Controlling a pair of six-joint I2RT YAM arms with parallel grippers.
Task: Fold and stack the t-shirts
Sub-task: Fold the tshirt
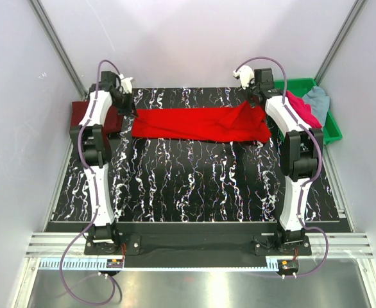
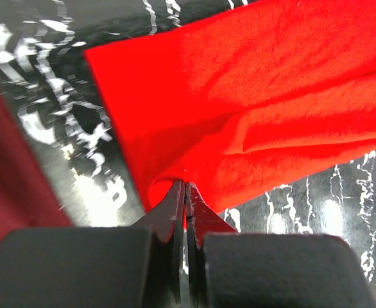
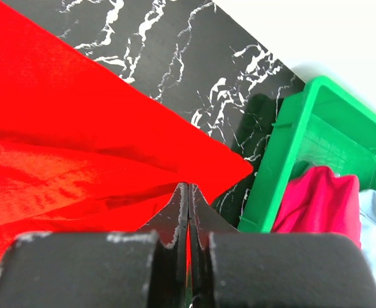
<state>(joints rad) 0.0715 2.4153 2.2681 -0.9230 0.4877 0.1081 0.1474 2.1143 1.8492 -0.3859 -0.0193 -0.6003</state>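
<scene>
**Both arms pinching the red shirt**

The red t-shirt (image 1: 201, 124) lay in a long band across the far side of the black table (image 1: 194, 186). The left gripper (image 2: 185, 187) was clamped on its left end and the right gripper (image 3: 188, 186) on its right corner. The maroon shirt (image 1: 80, 115) sat far left. The pink shirt (image 1: 303, 110) and the grey-blue shirt (image 1: 318, 98) sat in the green tray (image 1: 333, 130).

Left arm (image 1: 101, 192) and right arm (image 1: 295, 196), bolted at the near edge of the table (image 1: 194, 186): white shell links are alternated with black joint housings. Black base blocks are mounted on the near side of the table. A purple-grey cable (image 1: 61, 266) is looped out from each base and routed up to the wrist. Left gripper (image 2: 185, 186): matt black blocky body, fingers tapered to thin blades. Right gripper (image 3: 188, 186): same build, pale scuffing noted along block edges.
</scene>
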